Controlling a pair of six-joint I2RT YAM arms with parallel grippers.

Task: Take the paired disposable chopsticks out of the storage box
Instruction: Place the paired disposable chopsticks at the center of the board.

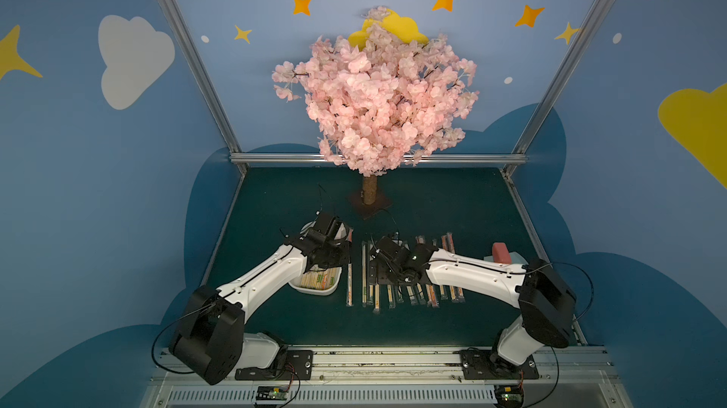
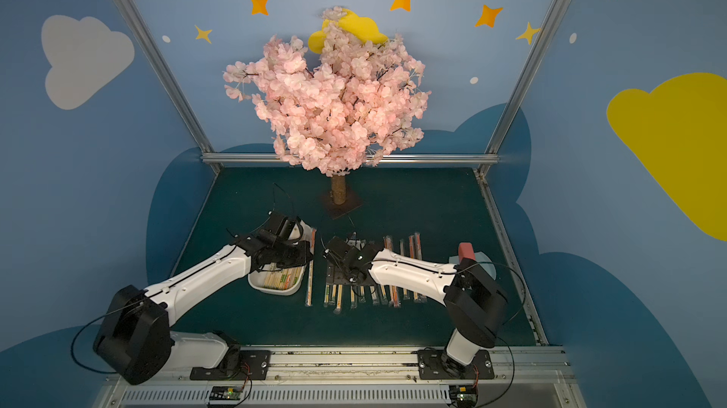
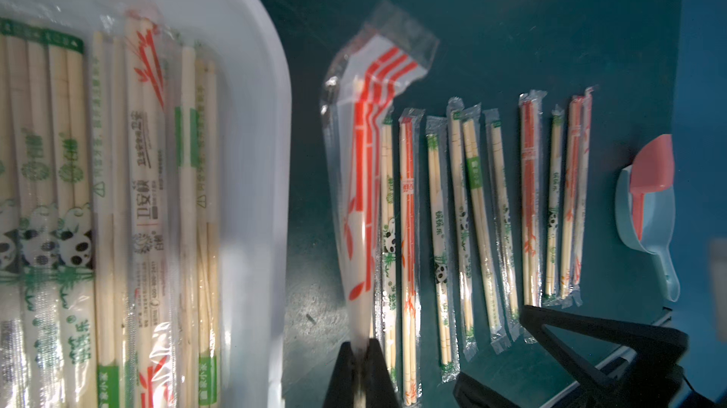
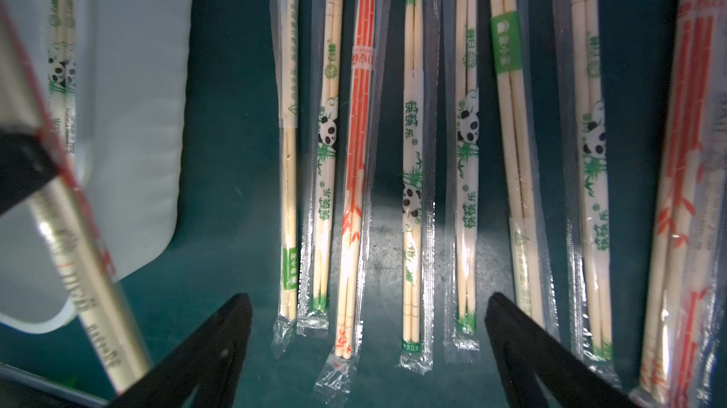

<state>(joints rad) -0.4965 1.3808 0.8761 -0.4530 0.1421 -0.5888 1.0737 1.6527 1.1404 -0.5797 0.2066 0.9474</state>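
**Held pair to be laid down beside the row**

In both top views the box [image 1: 314,291] is seen on the table [image 1: 432,205], at 9 o'clock of a row [image 1: 432,295] of pairs laid side by side. More pairs are packed inside the box. One orange-marked pair [image 1: 349,268] is seen between box and row; whether it is lifted cannot be told here.

In the left wrist view the left gripper [image 3: 360,351] is clenched on one end of that pair [image 3: 364,174]. The pair is held clear of the box wall [image 3: 255,150], over bare table and close to the nearest laid pair. Placing is judged to be the step in hand. The pair should be lowered parallel to the row, into the gap at the row's 9 o'clock side, so that no neighbour is overlapped. Since only one end is gripped, the free end may sag or swing, so release is best delayed until the sleeve lies flat.

In the right wrist view the right gripper [image 4: 368,298] is released, its jaws spread wide over the middle of the row, and nothing is grasped. It is best kept raised, so that the loose sleeves are not dragged.
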